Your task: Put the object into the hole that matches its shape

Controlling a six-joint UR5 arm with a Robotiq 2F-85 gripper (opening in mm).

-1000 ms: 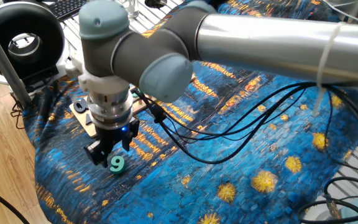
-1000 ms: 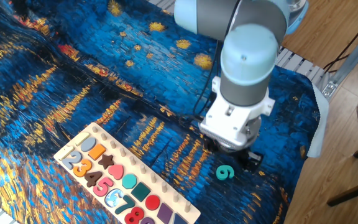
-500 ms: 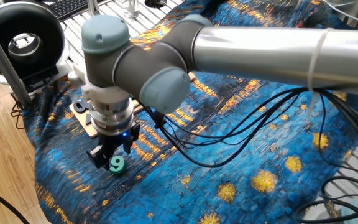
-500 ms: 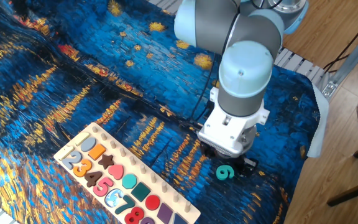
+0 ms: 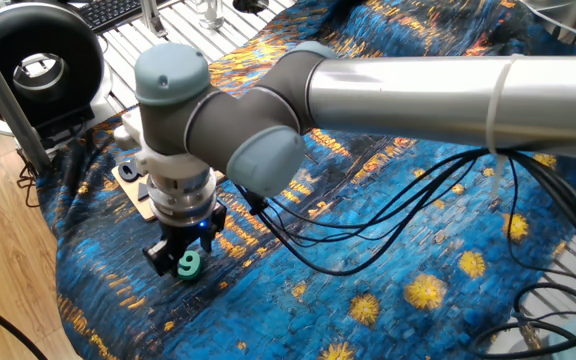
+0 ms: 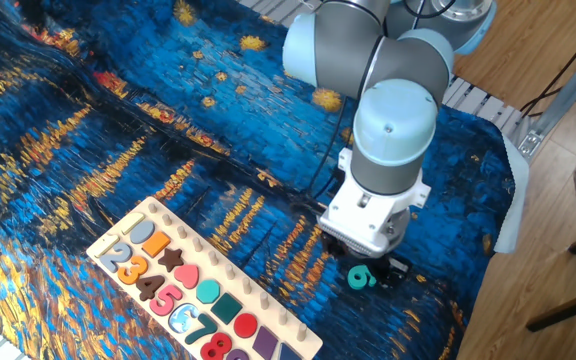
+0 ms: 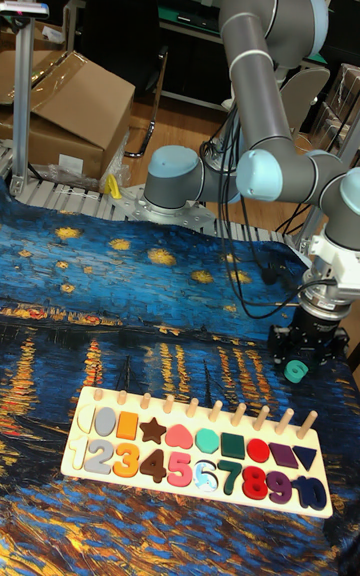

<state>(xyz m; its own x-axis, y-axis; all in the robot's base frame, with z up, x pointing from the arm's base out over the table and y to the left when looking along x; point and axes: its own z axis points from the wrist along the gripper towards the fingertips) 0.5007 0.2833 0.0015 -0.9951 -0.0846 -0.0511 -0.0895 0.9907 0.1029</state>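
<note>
Gripper [image 5: 176,255] is seen right down at cloth level, fingers spread & straddling the teal 6 [image 5: 188,264], one black finger on either side; whether the pads are touching the piece can't be told, so no firm pinch is confirmed. Same seen from the other side: 6 [image 6: 360,276] lies flat on the blue starry cloth [image 6: 118,120], partly tucked under the wrist. In the tall view the 6 [image 7: 296,370] sits betw. the fingertips, near the table's right edge, apart from the wooden number board [image 7: 190,451]. Board is filled w/ coloured digits & shapes, incl. red 8 [image 7: 253,483].
</note>
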